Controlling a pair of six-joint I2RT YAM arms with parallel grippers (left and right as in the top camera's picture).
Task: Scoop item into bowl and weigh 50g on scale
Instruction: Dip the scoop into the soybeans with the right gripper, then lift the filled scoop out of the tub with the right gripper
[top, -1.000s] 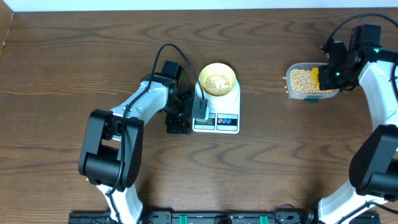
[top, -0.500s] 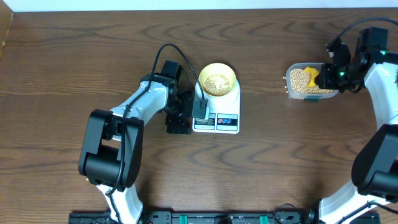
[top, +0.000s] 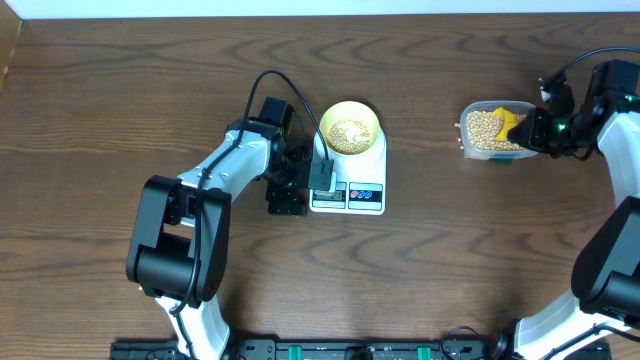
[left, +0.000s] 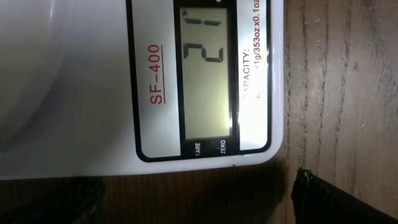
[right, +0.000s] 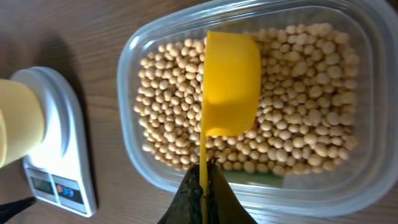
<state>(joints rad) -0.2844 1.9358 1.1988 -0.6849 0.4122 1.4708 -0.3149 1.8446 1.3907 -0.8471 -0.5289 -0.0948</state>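
Tan beans (top: 485, 129) (right: 298, 118) fill a clear tub (top: 466, 142) (right: 134, 74) at the right. My right gripper (top: 533, 130) (right: 204, 186) is shut on the thin handle of a yellow scoop (top: 508, 124) (right: 231, 81). The scoop's cup hangs over the beans in the tub with its outside toward the wrist camera. The pale yellow bowl (top: 350, 127) (right: 18, 121) sits on the white scale (top: 378, 160) (left: 81, 93) (right: 62, 168) with beans in it. My left gripper (top: 303, 190) (left: 199, 208) stands open at the scale's display end; two digits are lit on the display (left: 208, 68).
The brown wooden table (top: 450, 250) carries only the scale and the tub. The left arm's cable (top: 290, 85) loops above the bowl's left side. The right arm (top: 615, 130) reaches in from the right edge.
My right arm has turned the scoop in place over the tub's right part. The left arm, bowl and scale have not moved.
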